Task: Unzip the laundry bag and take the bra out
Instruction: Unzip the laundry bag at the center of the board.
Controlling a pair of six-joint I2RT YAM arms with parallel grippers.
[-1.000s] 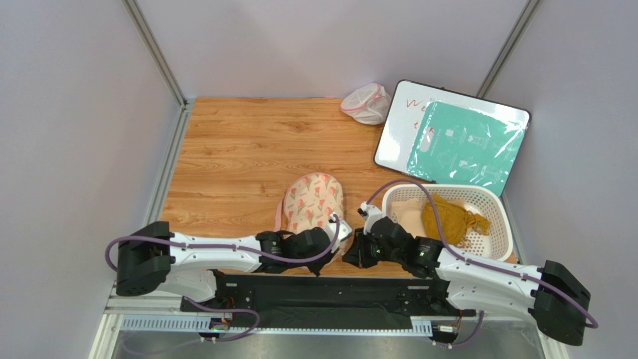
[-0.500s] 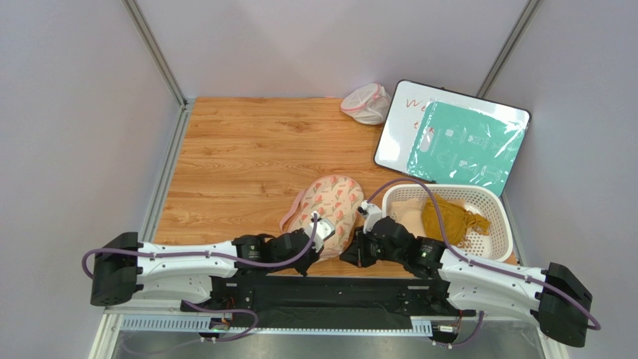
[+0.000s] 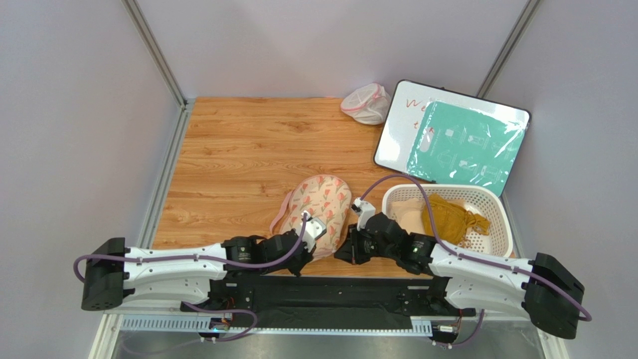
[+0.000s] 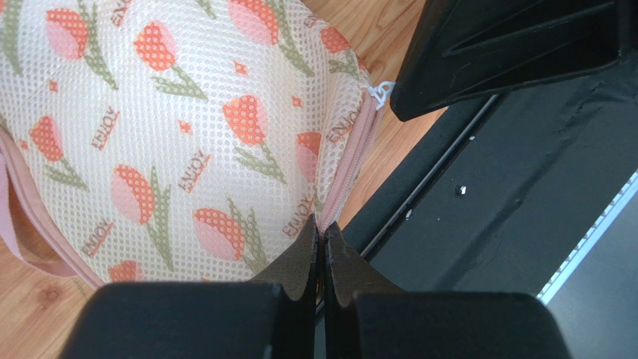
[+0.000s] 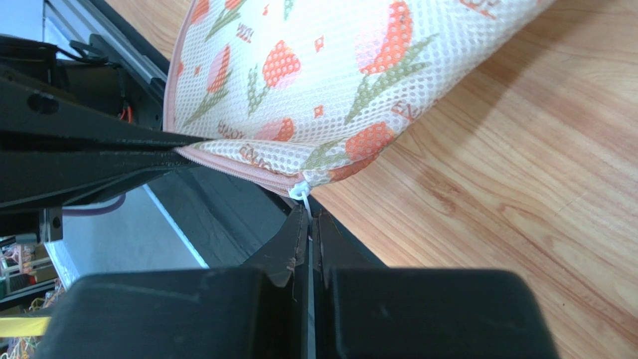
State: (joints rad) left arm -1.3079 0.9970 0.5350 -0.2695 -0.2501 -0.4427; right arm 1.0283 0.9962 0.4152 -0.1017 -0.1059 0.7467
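Where the wooden counter (image 3: pixel 239 149) meets the black base rail (image 3: pixel 329 288), the flat oval cream mesh laundry bag with orange-pink tulip and green leaf print (image 3: pixel 323 200) lies lengthwise. Its far end rests on the wood. In both wrist views its near rim hangs out over the rail.

The left tool (image 4: pixel 323 238) has its fingers pressed flat together, nipping the pink edging (image 4: pixel 341 179) at the bag's near rim. The right tool (image 5: pixel 309 218) is likewise closed to a hairline, and it grips the cord of the small white zip pull (image 5: pixel 299 191) at the bag's near right corner. The two tools sit close beside each other, with a short run of closed pink zip stretched between them. A pink strip (image 3: pixel 283 213) stands off the bag's left side; whether that is a loop or a loosened edge cannot be told.

Just right of the bag stands a white slotted plastic basket (image 3: pixel 503 224) holding a crumpled mustard cloth (image 3: pixel 449 217) and a pale beige item (image 3: pixel 408 213). The right arm runs along the basket's near left corner, so room on that side is tight.

Bare wood stretches from the bag's far end to the back wall and across to the left wall. At the far right a small white mesh pouch with pink trim (image 3: pixel 365 103) lies beside a tilted whiteboard carrying a teal sheet (image 3: pixel 464 142).
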